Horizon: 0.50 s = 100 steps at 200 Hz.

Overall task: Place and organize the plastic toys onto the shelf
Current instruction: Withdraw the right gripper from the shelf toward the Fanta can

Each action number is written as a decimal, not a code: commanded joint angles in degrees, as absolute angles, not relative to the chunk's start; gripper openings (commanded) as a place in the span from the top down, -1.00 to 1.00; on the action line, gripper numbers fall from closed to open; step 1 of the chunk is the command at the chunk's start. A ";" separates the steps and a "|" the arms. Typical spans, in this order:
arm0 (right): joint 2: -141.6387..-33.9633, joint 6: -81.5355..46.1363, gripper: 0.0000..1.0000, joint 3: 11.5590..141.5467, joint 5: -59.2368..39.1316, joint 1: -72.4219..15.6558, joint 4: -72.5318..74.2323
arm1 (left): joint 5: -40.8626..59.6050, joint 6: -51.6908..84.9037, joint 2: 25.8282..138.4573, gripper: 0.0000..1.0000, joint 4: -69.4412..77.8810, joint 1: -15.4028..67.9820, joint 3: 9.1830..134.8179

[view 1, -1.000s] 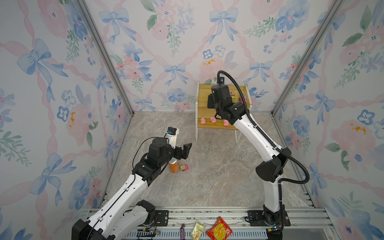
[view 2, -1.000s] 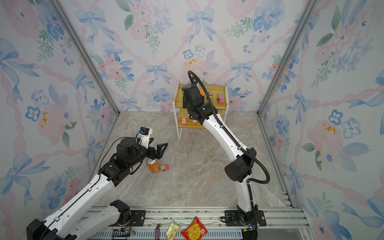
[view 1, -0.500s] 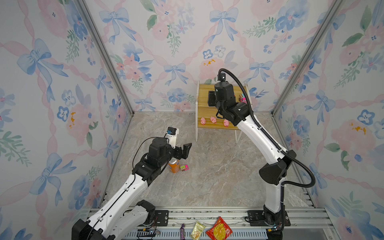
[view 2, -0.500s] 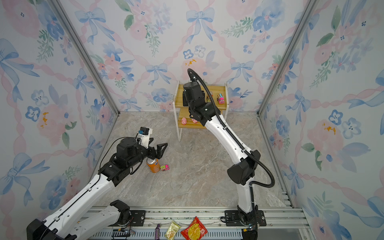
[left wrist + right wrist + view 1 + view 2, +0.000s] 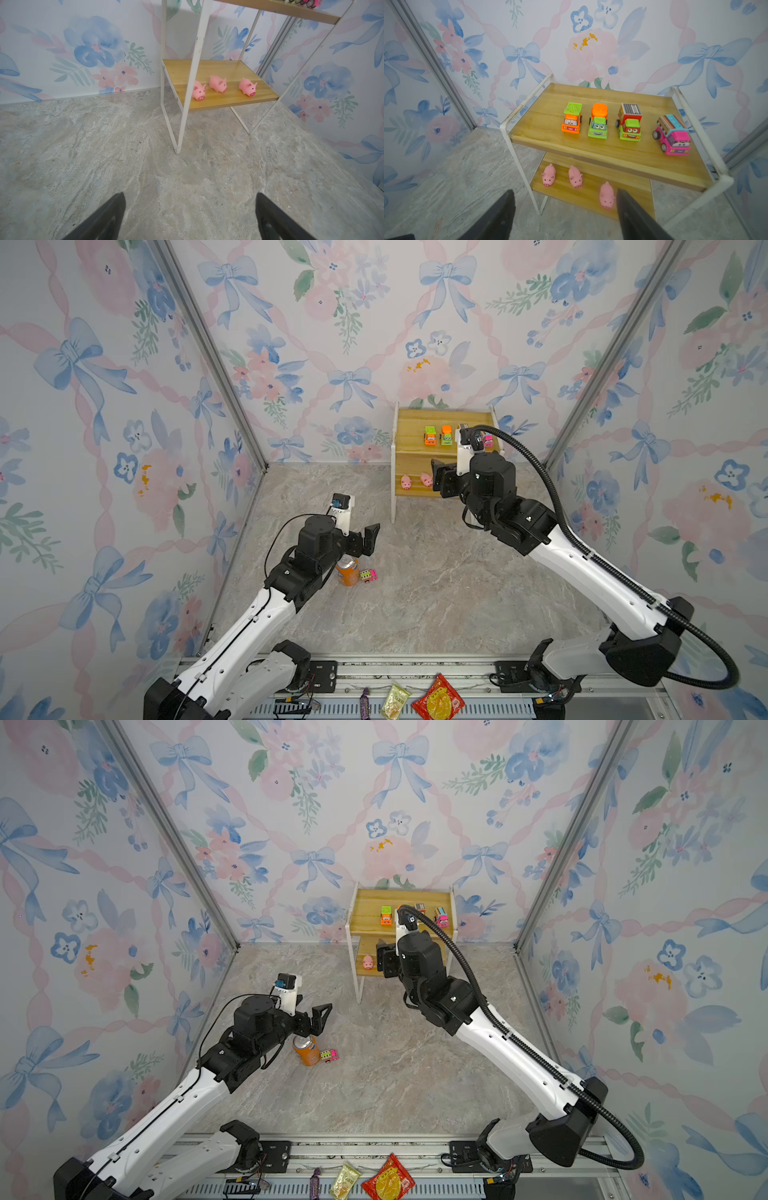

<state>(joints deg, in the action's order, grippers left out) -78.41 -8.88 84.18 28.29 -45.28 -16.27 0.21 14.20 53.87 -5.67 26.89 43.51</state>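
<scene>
Change since a second ago: my right arm has drawn back from over the upper board to a spot in front of the lower one, fingers spreading on the way. My left arm has not shifted.

1. Shelf (image 5: 506, 126), at the far end of the desk (image 5: 436, 605). Upper board holds four trucks in a row, noses forward: orange truck (image 5: 571, 120), green mixer truck (image 5: 598, 121), red-and-green truck (image 5: 629, 122) and pink truck (image 5: 672, 135). The pink one sits a little apart and slightly turned. Lower board holds three pigs (image 5: 575, 176), with the third pig (image 5: 607, 195) just beside one of my right fingers.
2. Last truck (image 5: 368, 575), on the desk just beside the orange can (image 5: 347, 570), possibly touching it.
3. Right hand (image 5: 564, 194): wide, empty.
4. Left hand (image 5: 190, 195): fully wide, empty, hanging near and above the can.
5. Snack packets (image 5: 438, 701), by the front rail: not for shelving.

Handling note, my judgement: pull the right hand straight back so it does not nudge the third pig. For the last truck, come down on the side away from the can and close across the body without tipping the can. Then set it in the open space left of the orange truck.
</scene>
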 commanded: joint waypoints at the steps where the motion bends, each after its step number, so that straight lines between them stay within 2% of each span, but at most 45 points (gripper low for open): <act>1: -73.75 -8.29 -0.62 74.69 22.69 -47.15 -11.50 | -3.29 15.41 55.52 -0.96 -5.33 26.39 43.60; 40: -71.63 -7.60 -0.72 64.00 12.28 -47.13 -11.07 | -12.44 17.84 61.56 -0.96 -9.10 25.38 46.06; 52: -71.93 -8.35 -0.72 62.04 6.47 -47.48 -10.97 | -11.91 21.43 63.19 -0.96 -11.56 24.17 46.78; 73: -73.06 -8.03 -0.72 59.11 2.36 -50.08 -9.89 | -11.71 26.94 63.44 -0.96 -14.37 23.82 47.64; 100: -76.28 -5.00 -0.66 49.52 -2.25 -52.05 1.77 | -11.12 28.89 63.60 -0.96 -14.23 23.76 48.15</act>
